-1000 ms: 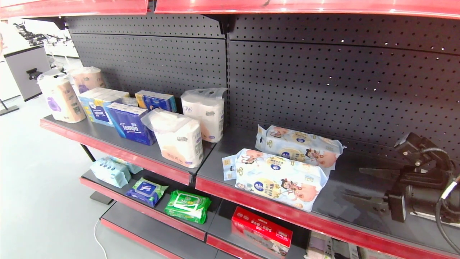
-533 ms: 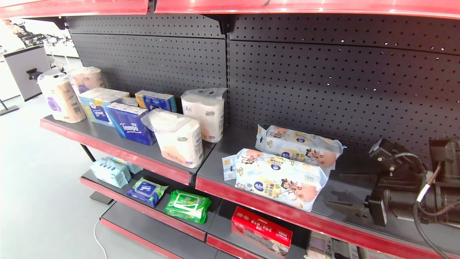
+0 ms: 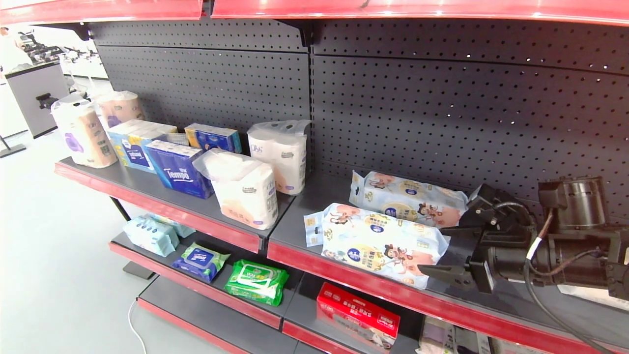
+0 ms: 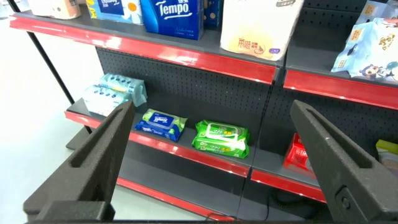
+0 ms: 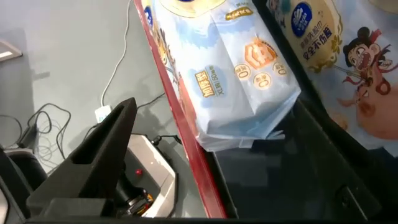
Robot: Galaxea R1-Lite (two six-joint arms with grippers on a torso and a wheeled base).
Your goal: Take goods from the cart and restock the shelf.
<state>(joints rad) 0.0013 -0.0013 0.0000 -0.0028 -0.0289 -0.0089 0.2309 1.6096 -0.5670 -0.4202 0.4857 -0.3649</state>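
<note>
Risk first: your right gripper [image 3: 435, 249] hangs over the middle shelf [image 3: 344, 276] with its claw spread wide and nothing in it, just beside the near end of the front tissue pack [image 3: 381, 243]. That pack lies right at the red front lip, and in the right wrist view one corner looks to hang past it. A sideways nudge from the lower finger would likely slide the pack off the edge. The upper finger sits close to the rear tissue pack [image 3: 408, 199]; you cannot tell whether they touch, so any closing here may pinch film rather than grip a pack. The lower finger also rides near lip height and could catch on it, and the cable [image 3: 545, 305] looping under the arm may snag there too. Your left gripper [image 4: 211, 106] is likewise spread wide and empty, facing the lower shelves. Both tissue packs lie flat on the shelf, the rear one near the pegboard back [image 3: 442, 113]. Around them: toilet roll packs [image 3: 245, 189] and blue tissue boxes [image 3: 177, 169] fill the left bay, well apart from the claw. Below sit a green wipes pack [image 4: 221, 138], a blue wipes pack [image 4: 160, 122] and a red box [image 3: 358, 314]. The red shelf overhead [image 3: 417, 10] limits any lift.
</note>
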